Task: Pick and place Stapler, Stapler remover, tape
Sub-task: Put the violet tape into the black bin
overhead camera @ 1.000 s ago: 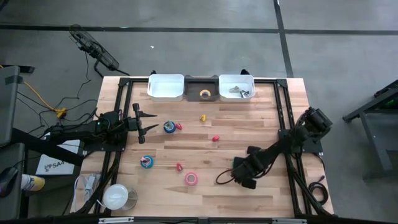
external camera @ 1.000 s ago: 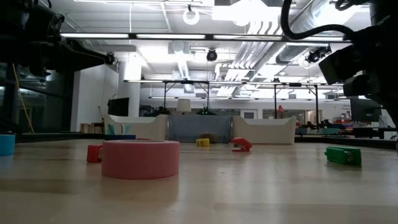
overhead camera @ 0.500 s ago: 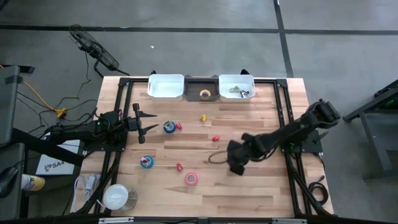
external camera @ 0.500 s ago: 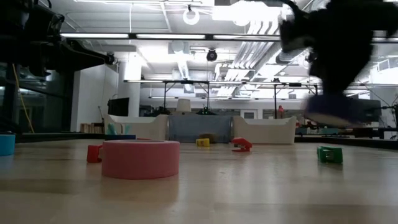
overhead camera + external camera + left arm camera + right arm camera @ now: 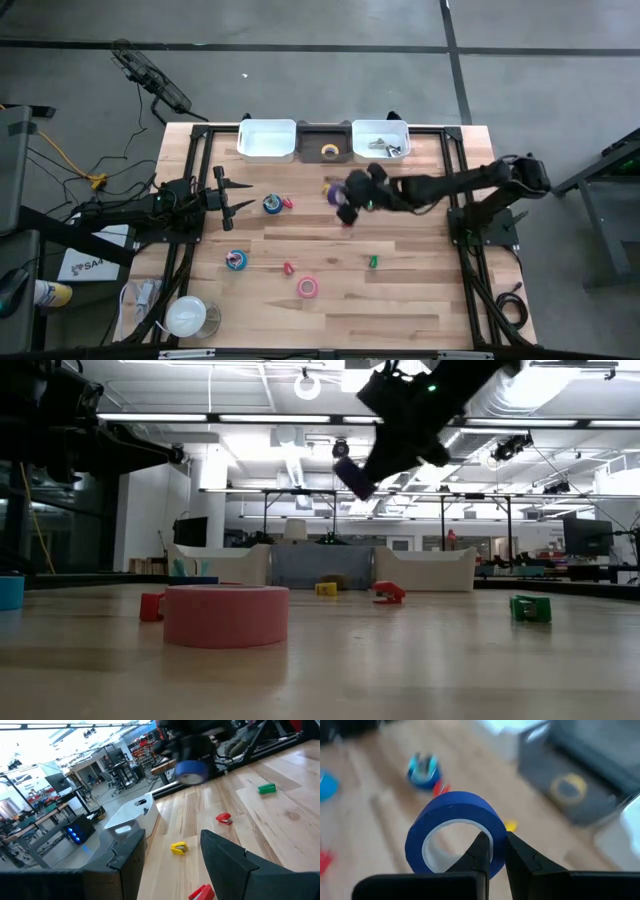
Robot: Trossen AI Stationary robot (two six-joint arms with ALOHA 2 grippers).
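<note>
My right gripper (image 5: 493, 851) was pinched shut on the wall of a blue tape roll (image 5: 454, 831), carried in the air above the table (image 5: 420, 300) near its far edge.

Overhead looks down, low looks level – both share the table (image 5: 400, 300).

Quick headcount. Five tape rolls are counted: a blue roll (image 5: 272, 204), a teal roll (image 5: 236, 260), a pink roll (image 5: 308, 288), a tan roll (image 5: 330, 151), plus a second blue roll (image 5: 450, 807) held up off the counter (image 5: 420, 300). Three bins are lined up: two white bins (image 5: 266, 140) (image 5: 381, 127) and one dark bin (image 5: 310, 141). Five small solid pieces are tallied: three red pieces (image 5: 287, 203) (image 5: 288, 268) (image 5: 223, 818), one yellow piece (image 5: 179, 848), one green piece (image 5: 373, 261).
</note>
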